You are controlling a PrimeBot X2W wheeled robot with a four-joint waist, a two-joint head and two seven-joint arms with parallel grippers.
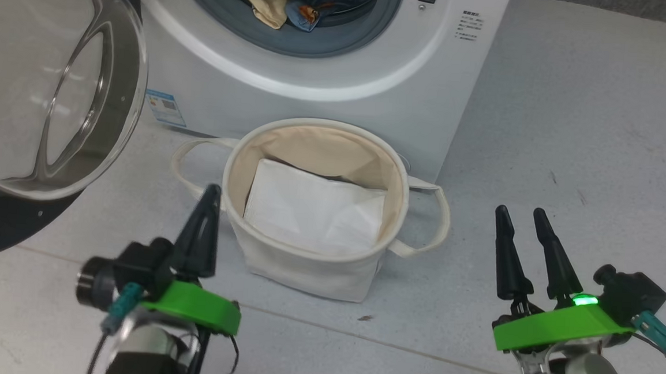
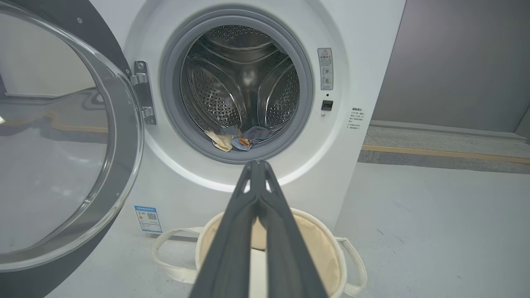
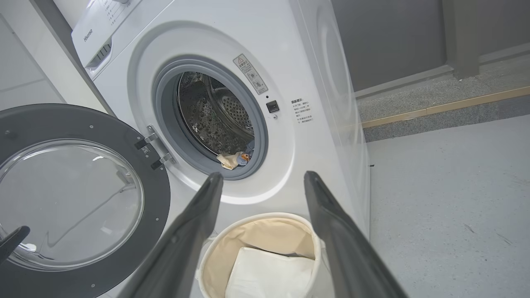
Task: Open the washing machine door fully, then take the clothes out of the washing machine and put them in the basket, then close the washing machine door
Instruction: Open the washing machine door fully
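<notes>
Black left tool (image 1: 212, 190) pinched together, right tool (image 1: 520, 211) spread wide, both empty.

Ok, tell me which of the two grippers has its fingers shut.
The left gripper: its two dark fingers meet in one point, holding nothing, while the right gripper has its fingers apart with a clear gap between them.
</notes>
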